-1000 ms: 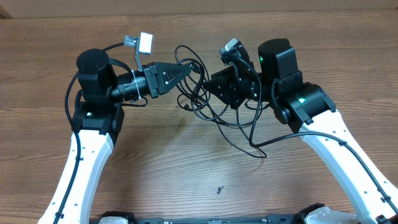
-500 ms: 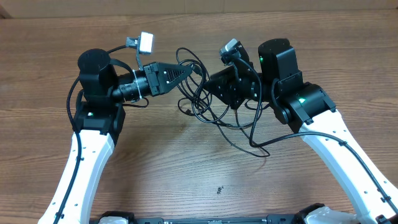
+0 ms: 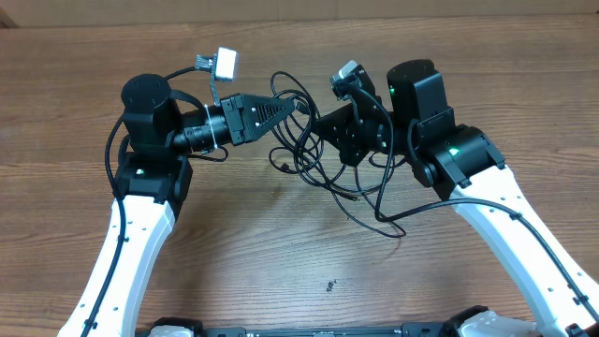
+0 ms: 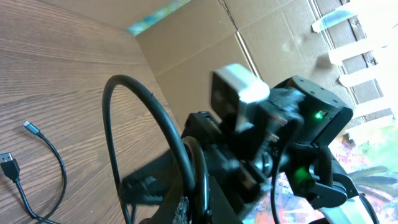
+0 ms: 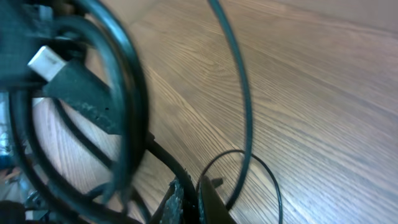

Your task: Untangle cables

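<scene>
The cables [image 3: 323, 178] are a tangle of thin black cords lying and hanging between the two arms at the table's back middle. My left gripper [image 3: 292, 105] points right and is shut on one black cord at the tangle's upper left. In the left wrist view that cord loops up from between the fingers [image 4: 214, 208]. My right gripper [image 3: 316, 125] points left, shut on another cord of the tangle. The right wrist view shows the cord [image 5: 168, 165] pinched at the gripper [image 5: 190, 198], with a white-tipped plug [image 5: 46, 59] hanging close by. Two loose plug ends [image 4: 30, 127] lie on the wood.
A cardboard wall [image 3: 281, 9] closes off the far edge of the wooden table [image 3: 281, 262]. One long loop of cord [image 3: 384, 223] trails toward the right arm [image 3: 505, 215]. A small dark speck [image 3: 330, 285] lies near the front.
The right gripper has shut on a cord of the tangle. The left gripper has barely moved, still holding its cord.
</scene>
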You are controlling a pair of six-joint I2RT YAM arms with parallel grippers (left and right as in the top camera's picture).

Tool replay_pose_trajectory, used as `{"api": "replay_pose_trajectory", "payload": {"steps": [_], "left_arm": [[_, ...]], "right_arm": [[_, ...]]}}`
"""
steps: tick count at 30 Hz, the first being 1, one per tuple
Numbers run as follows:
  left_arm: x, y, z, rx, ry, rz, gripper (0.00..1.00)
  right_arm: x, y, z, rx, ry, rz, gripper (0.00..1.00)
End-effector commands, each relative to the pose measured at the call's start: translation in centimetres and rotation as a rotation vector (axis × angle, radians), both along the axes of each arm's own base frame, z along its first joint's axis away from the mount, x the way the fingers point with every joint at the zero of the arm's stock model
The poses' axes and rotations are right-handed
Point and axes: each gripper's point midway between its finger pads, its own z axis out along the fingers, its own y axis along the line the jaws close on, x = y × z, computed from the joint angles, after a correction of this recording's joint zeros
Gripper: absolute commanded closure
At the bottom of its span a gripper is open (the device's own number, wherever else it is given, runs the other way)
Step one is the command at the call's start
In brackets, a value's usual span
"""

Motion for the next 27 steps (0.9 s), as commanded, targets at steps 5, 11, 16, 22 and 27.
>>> {"api": "replay_pose_trajectory", "payload": {"steps": [5, 11, 16, 22, 27], "left_arm": [[-0.3, 0.5, 1.9, -0.003, -0.069, -0.003, 0.96], [-0.3, 0.5, 1.9, 0.020, -0.138, -0.008, 0.96], [-0.5, 0.5, 1.9, 0.053, -0.242, -0.021, 0.96], [-0.9, 0.4, 1.5, 0.087, -0.334, -0.054, 0.96], [-0.6, 1.3, 0.4, 0.118, -0.319, -0.034, 0.96]], "right_arm": [[2.6, -5.3, -3.2, -0.130, 0.153, -0.435, 0.96], [3.0, -5.9, -3.3, -0.114, 0.183, -0.513, 0.73], [3.0, -5.9, -3.3, -0.107, 0.193, -0.525, 0.00], [3.0, -5.9, -3.1, -0.102, 0.187, -0.524, 0.00], [2.8, -6.0, -1.7, -0.073, 0.155, -0.520, 0.00]]}}
